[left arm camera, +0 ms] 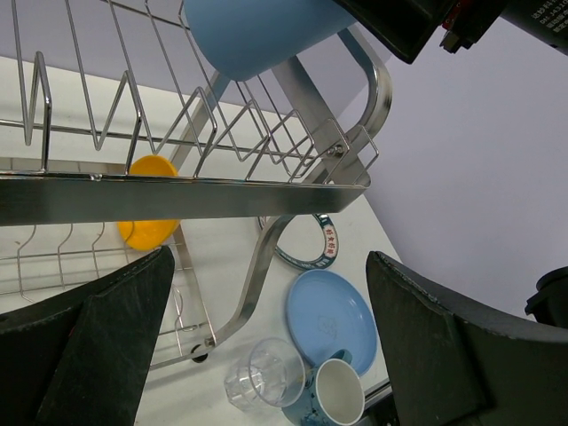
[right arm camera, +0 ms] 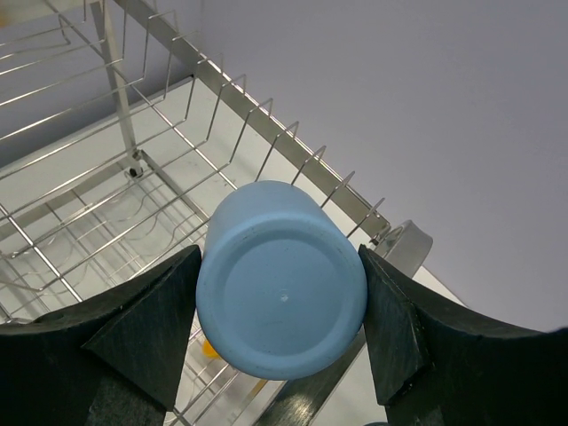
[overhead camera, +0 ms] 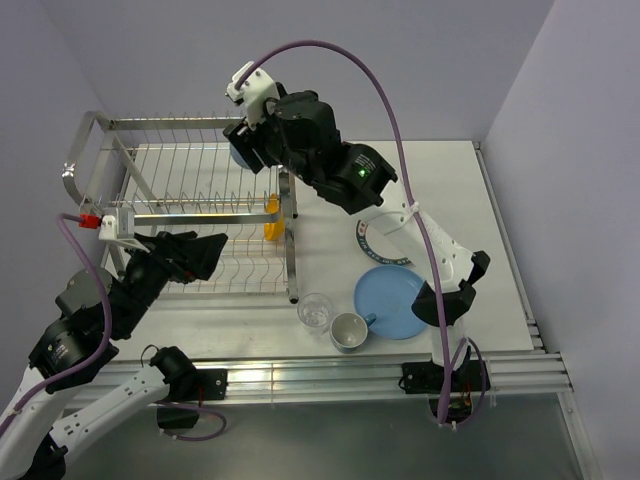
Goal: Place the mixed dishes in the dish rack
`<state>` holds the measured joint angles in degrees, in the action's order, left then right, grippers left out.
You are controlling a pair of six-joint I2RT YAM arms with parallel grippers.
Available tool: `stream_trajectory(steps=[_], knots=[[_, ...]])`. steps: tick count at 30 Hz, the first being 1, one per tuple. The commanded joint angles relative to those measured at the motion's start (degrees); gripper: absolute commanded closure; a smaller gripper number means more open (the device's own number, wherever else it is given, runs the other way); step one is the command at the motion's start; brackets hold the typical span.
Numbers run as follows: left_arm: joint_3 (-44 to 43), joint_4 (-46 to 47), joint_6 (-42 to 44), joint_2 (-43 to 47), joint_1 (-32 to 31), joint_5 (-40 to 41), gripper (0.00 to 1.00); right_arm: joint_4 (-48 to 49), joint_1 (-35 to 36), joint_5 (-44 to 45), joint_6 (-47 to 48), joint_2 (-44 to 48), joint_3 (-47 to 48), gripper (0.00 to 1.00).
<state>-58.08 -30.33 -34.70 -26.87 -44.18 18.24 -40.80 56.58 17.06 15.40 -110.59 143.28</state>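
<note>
From above, the right gripper (overhead camera: 247, 150) holds the blue tumbler (overhead camera: 238, 156) over the far right corner of the dish rack (overhead camera: 150, 170). The left gripper (overhead camera: 208, 252) hovers at the rack's near side. A glass (overhead camera: 315, 310), mug (overhead camera: 349, 331), blue plate (overhead camera: 392, 300) and patterned plate (overhead camera: 372, 238) sit on the table (overhead camera: 480, 200), to the right of the rack.

Left wrist view — the fingers (left arm camera: 115, 337) are spread wide and empty, and a yellow bowl (left arm camera: 149, 200) stands in the rack.

Right wrist view — the tumbler's base faces the camera, pinched on both sides.

We are setting the blue tumbler down in the dish rack (overhead camera: 170, 122) with the right gripper
</note>
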Motion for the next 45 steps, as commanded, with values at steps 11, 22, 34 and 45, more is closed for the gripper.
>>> stream_trajectory(steps=[11, 22, 34, 45], knots=[[1.48, 0.27, 0.42, -0.64, 0.15, -1.54, 0.03, 1.68, -2.70, -5.54, -1.68, -1.65, 1.47, 0.00], [8.24, 4.30, -1.86, -2.22, 0.15, -8.82, 0.07, 5.81, -3.58, -5.11, -1.25, -0.60, 0.07, 0.00], [18.79, 9.93, -7.66, -4.41, -1.25, -15.07, 0.15, 11.71, -3.58, 3.06, -9.24, 16.17, -15.21, 0.00], [18.98, 13.10, -17.33, -19.70, -28.14, 5.66, 0.14, 11.71, -3.75, 10.53, -20.84, 42.51, -43.65, 0.00]])
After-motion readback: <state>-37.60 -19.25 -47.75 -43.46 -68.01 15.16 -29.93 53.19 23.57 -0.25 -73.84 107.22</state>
